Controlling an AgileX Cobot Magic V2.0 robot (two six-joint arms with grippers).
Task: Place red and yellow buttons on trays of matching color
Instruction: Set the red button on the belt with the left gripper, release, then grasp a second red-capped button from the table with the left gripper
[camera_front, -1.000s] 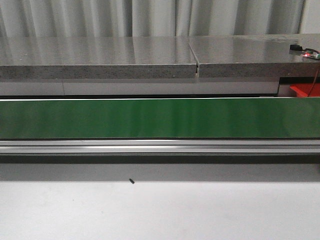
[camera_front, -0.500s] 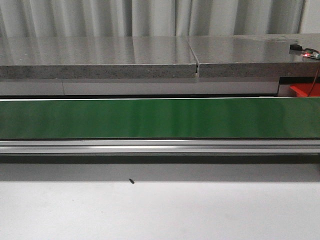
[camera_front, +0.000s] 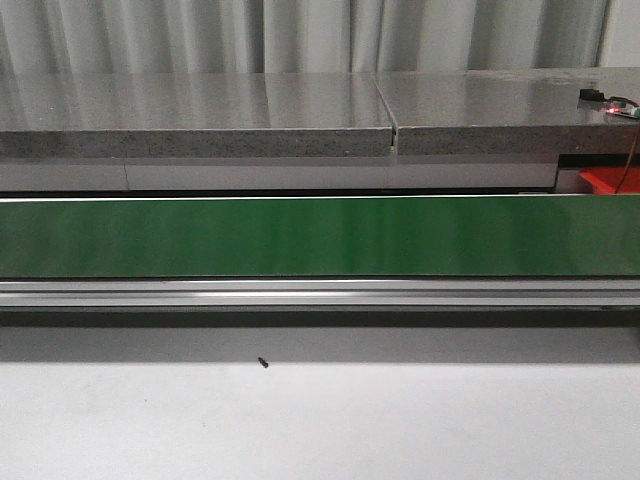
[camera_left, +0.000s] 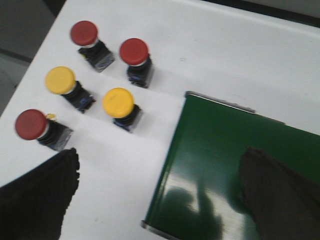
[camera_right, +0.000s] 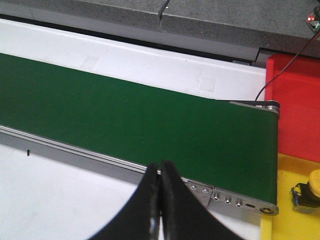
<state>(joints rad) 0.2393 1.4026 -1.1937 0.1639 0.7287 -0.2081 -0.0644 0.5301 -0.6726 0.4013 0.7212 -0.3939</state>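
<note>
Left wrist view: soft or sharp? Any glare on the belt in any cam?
Left wrist view: slightly soft, the red and yellow buttons have smeared edges; the green belt shows a glossy reflection of the open left gripper. Front view: sharp, with pale vertical sheen bands on the belt. Right wrist view: reasonably crisp, belt nearly matte, shut right gripper dark against it.
</note>
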